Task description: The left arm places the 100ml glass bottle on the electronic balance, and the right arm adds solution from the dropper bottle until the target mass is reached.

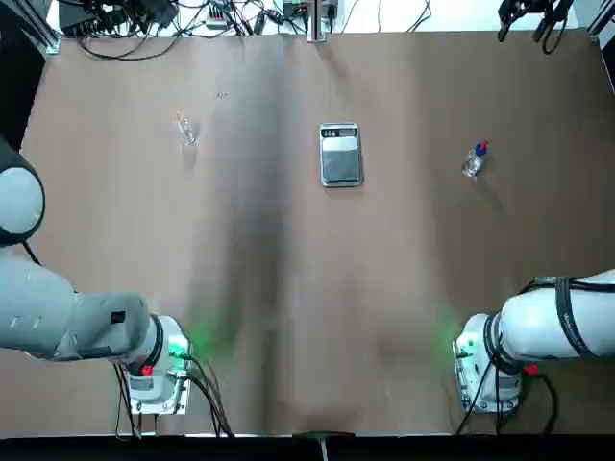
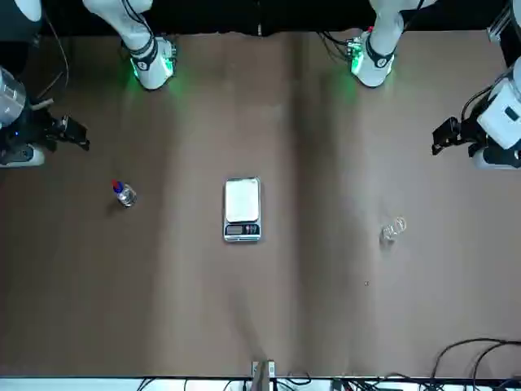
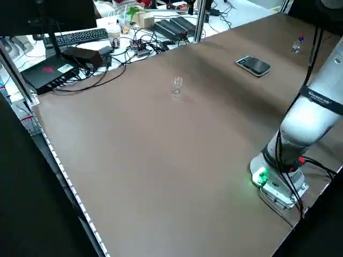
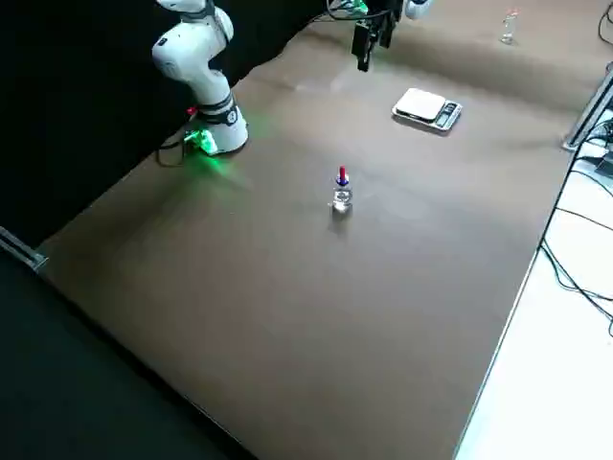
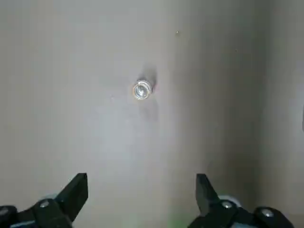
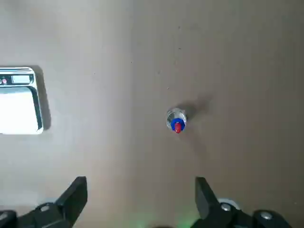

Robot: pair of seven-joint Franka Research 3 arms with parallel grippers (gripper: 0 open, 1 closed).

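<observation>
Left hand (image 5: pixel 142 199), wide apart, empty, right hand (image 6: pixel 141 202), likewise, balance (image 1: pixel 340 156) between glass bottle (image 1: pixel 186 130) and dropper bottle (image 1: pixel 475 160)

Brown tabletop (image 1: pixel 288 250) beside black curtain (image 4: pixel 86 96).

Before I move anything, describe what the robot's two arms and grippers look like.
Both arms are white and jointed. The right arm has black cable strapped along it with black bands; the left arm shows grey joint rings. The left gripper and right gripper are black, with angular fingers and silver screws.
</observation>
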